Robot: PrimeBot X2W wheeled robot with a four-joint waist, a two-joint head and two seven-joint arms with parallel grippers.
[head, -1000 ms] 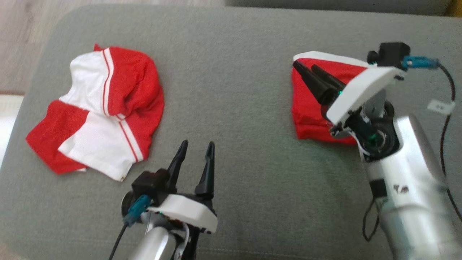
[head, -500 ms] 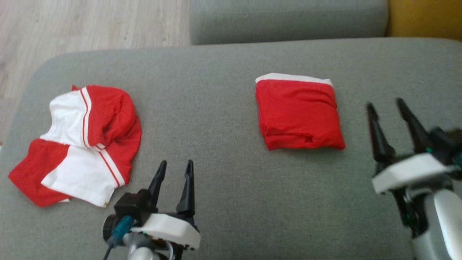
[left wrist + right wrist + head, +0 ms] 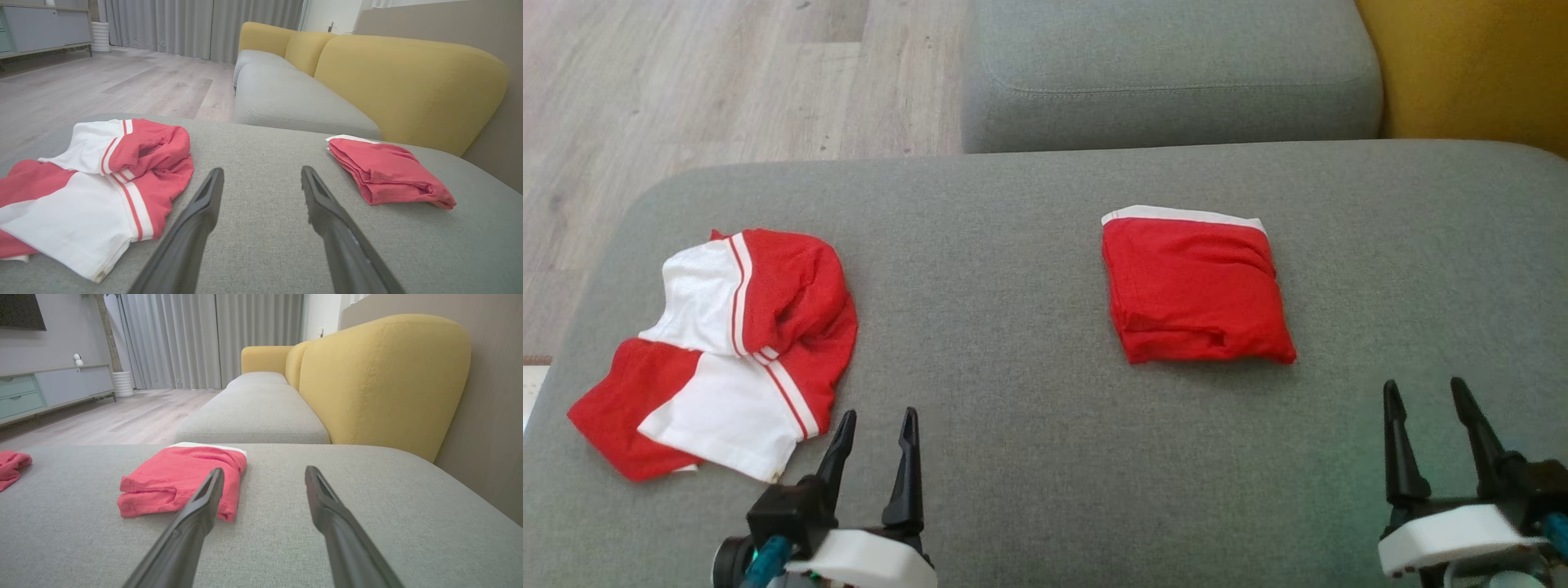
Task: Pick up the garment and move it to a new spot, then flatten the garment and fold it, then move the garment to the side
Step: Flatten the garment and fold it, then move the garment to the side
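Two garments on grey cushion point(image 3: 1029, 269). Head view: folded red garment point(image 3: 1194, 290) ahead and to the left of right jaws, well apart; crumpled red-and-white garment point(image 3: 727, 343) just left of left jaws. Both pairs of jaws spread, gripping nothing. Left wrist view: folded garment ahead-right of spread jaws, crumpled one ahead-left. Right wrist view: folded garment ahead-left, partly behind left finger point(image 3: 192, 522); yellow backrest point(image 3: 380, 384) ahead-right.

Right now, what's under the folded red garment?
The folded red garment lies on the grey cushion. A white edge peeks out along its far side. What else sits inside or beneath the folds is covered.
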